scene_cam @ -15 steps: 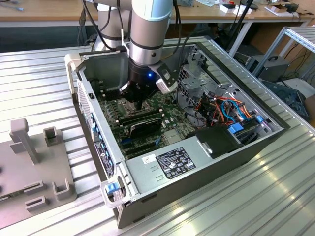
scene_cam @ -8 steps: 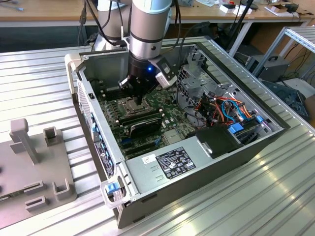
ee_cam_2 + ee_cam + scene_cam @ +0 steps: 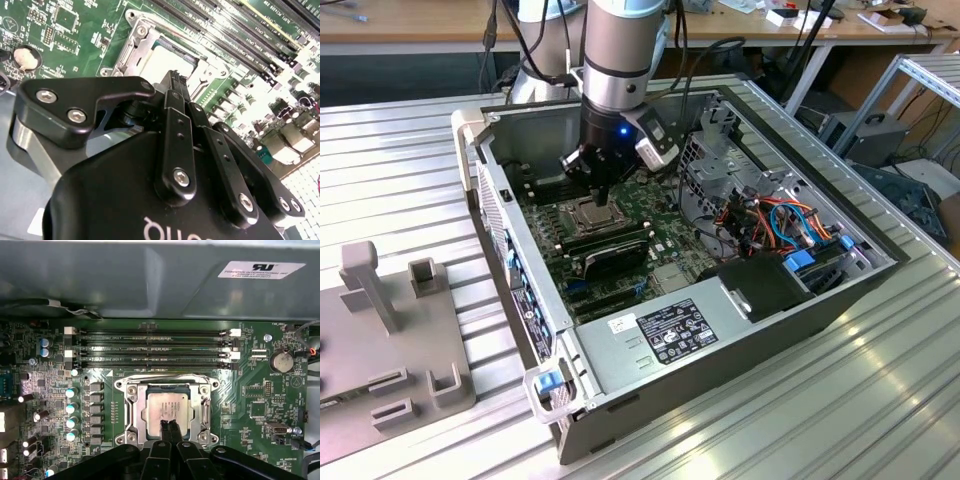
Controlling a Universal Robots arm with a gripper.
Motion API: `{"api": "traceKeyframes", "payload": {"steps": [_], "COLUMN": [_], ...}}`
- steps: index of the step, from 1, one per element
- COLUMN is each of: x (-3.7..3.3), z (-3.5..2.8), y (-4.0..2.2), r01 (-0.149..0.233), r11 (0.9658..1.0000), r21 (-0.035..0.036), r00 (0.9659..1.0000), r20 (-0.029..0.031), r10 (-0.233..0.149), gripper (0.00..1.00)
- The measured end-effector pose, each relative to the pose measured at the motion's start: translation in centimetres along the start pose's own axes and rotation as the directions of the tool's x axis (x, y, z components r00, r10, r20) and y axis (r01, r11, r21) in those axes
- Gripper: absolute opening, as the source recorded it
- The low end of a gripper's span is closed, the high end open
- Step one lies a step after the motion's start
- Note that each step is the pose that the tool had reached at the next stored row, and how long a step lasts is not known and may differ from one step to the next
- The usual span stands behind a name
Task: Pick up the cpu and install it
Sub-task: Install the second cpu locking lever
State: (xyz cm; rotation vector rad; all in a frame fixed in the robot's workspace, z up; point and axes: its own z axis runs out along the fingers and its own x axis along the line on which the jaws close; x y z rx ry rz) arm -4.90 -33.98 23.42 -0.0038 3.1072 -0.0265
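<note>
jaws (image 3: 169,426) pressed together, seemingly gripping nothing, tips over the cpu (image 3: 167,410) | cpu seated in socket frame (image 3: 131,412); light, stiff, fragile; hold by edges

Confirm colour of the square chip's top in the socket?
Dull silver-grey metal cpu, clearest in the first wrist view.

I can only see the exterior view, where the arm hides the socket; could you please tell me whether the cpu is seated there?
Observer: Yes. In the first wrist view the cpu lies flat inside the socket frame.
Operator: Thank you. Is the claw gripping it?
Observer: No. The claw is shut with nothing between its jaws, and it is poised over the cpu's edge. Whether it touches the cpu, I cannot tell.
</note>
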Motion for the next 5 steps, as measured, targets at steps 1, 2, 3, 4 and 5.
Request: {"api": "traceKeyframes", "payload": {"steps": [1,2,3,4,5], "x": [0.0,-0.02,-0.04,-0.05,-0.05], "z": [0.0,-0.05,-0.1,-0.11,-0.11], "y": [0.0,0.01,0.02,0.02,0.02], "r01": [0.0,0.0,0.0,0.0,0.0], "r11": [1.0,1.0,1.0,1.0,1.0], "r21": [-0.0001,0.0001,0.0,0.0001,0.0], "r00": [1.0,1.0,1.0,1.0,1.0], "r20": [0.0,-0.0001,0.0,0.0,0.0], "r10": [0.0,0.0,0.0,0.0,0.0], "gripper": [0.11,0.11,0.11,0.11,0.11]}}
